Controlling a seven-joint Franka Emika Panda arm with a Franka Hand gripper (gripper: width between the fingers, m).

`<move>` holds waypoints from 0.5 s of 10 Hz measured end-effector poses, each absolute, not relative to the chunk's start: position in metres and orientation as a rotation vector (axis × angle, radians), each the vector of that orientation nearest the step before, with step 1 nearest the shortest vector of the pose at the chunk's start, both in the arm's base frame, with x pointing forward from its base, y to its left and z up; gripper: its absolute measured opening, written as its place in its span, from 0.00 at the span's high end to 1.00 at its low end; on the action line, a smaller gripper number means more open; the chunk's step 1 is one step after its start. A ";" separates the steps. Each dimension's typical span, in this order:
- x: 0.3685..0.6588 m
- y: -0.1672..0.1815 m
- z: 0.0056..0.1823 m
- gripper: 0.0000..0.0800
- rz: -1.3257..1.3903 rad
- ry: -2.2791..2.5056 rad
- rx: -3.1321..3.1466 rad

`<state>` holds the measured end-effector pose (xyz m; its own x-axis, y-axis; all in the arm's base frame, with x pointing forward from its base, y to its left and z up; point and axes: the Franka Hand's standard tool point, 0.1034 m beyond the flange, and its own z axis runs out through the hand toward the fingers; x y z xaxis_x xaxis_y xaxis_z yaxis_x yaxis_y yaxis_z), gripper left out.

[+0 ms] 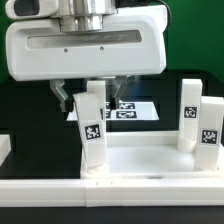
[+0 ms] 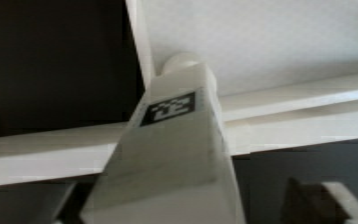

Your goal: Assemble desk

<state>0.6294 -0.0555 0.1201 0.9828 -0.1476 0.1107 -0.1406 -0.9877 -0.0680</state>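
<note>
Nearest, a long rail (image 1: 60, 186) crosses the lower frame. Behind it the tabletop (image 1: 150, 160) lies on the bench, two legs (image 1: 188, 122) up at right. Gripper (image 1: 92, 98) jaws straddle a third leg (image 1: 92, 135) at lower centre; seating unclear, a fourth not visible.

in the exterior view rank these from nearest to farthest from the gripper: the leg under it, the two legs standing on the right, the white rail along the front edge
1. The tagged white square leg right beneath the gripper, at the exterior view's left.
2. The two tagged white legs standing together at the exterior view's right.
3. The long white rail along the front, lowest in view.
</note>
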 end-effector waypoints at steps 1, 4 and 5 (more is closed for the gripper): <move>0.629 -0.055 0.120 0.65 -0.175 0.326 -3.056; 0.629 -0.056 0.120 0.64 -0.165 0.588 -3.007; 0.630 -0.055 0.119 0.64 -0.162 0.814 -2.951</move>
<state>0.6302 -0.0546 0.1195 0.8537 -0.5144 0.0812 -0.5065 -0.8563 -0.1009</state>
